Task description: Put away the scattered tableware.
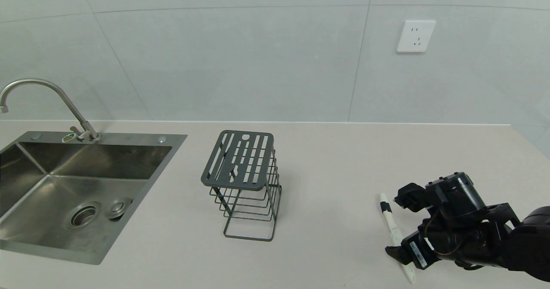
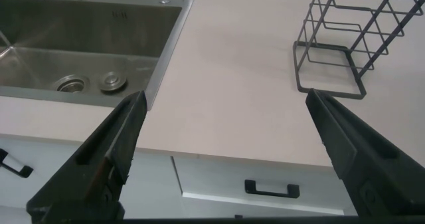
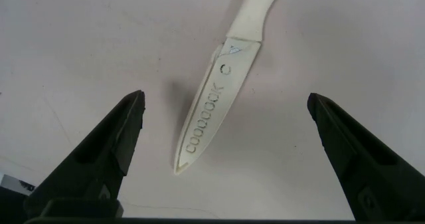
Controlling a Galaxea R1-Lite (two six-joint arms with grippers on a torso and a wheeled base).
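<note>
White knife (image 1: 392,228) lies flat on the bench (image 1: 335,173), far right side, well apart from the dark wire rack (image 1: 245,181) at mid-bench. Handle points toward the wall, blade tip toward the robot. Right gripper (image 1: 398,226) hovers low over it, jaws wide and empty, one either side of the knife; in the right wrist view the blade sits roughly centred in the gap. Left gripper (image 2: 226,98) hangs over the bench's near edge between the sink (image 1: 142,196) and the rack, jaws wide too, holding nothing. Step in hand looks like the pick, not yet made. To do it well: shift along toward the handle rather than closing on the thin blade, keep the jaws square across the knife's length, drop until the tips nearly meet the bench, then close firmly. A flat knife gives little height to bite, so a shallow or skewed close would likely flick it away. Slotted rack top is the probable destination.
</note>
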